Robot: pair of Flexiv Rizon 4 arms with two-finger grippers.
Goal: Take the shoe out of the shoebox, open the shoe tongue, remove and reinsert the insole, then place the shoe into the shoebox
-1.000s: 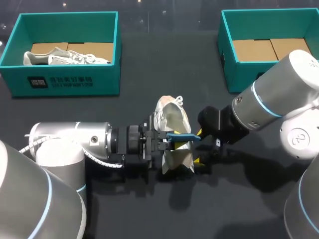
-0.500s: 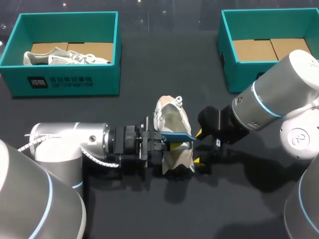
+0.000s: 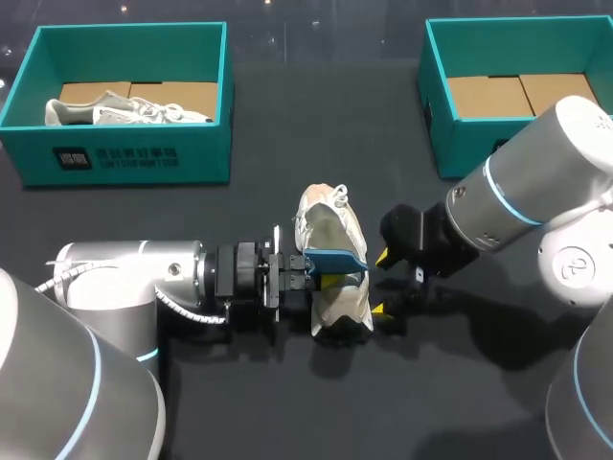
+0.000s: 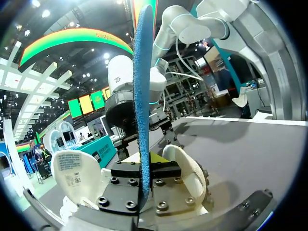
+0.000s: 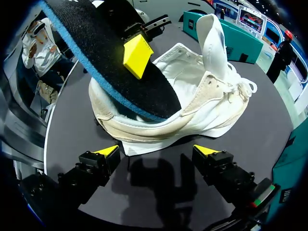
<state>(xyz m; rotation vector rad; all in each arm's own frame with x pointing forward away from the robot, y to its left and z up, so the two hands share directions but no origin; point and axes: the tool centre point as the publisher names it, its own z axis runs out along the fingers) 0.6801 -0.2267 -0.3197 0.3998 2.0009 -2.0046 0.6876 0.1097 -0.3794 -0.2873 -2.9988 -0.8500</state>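
A dark table [image 3: 287, 125] carries two teal boxes along its far edge. The left shoebox [image 3: 124, 158] holds a pale shoe [image 3: 124, 110], and the right shoebox [image 3: 436, 115] shows only its cardboard floor. The white shoe [image 3: 330, 230] being worked on lies near the middle of the table, well apart from both boxes and between the two arms. Its tongue [image 5: 211, 33] is lifted clear of the opening.

The left tool [image 3: 302, 273] is pinching the blue insole [image 3: 335, 260] partway along. The insole stands up steeply over the shoe, with its lower end down in the opening. I cannot tell whether that end touches the lining.

The right tool [image 5: 156, 151] is spread wide, with the sole edge of the shoe just ahead of its fingers. Neither tip appears to press on the shoe.

The main risk is that nothing is holding the shoe. If the insole is pushed in or dragged against the collar, the shoe could slide or roll over instead of taking it. The insole is gripped partway along and looks pliable. Its lower end may fold, snag on the rim or bunch up short of the toe, more so while it stands so steeply. The tongue could also drop back and block the opening.
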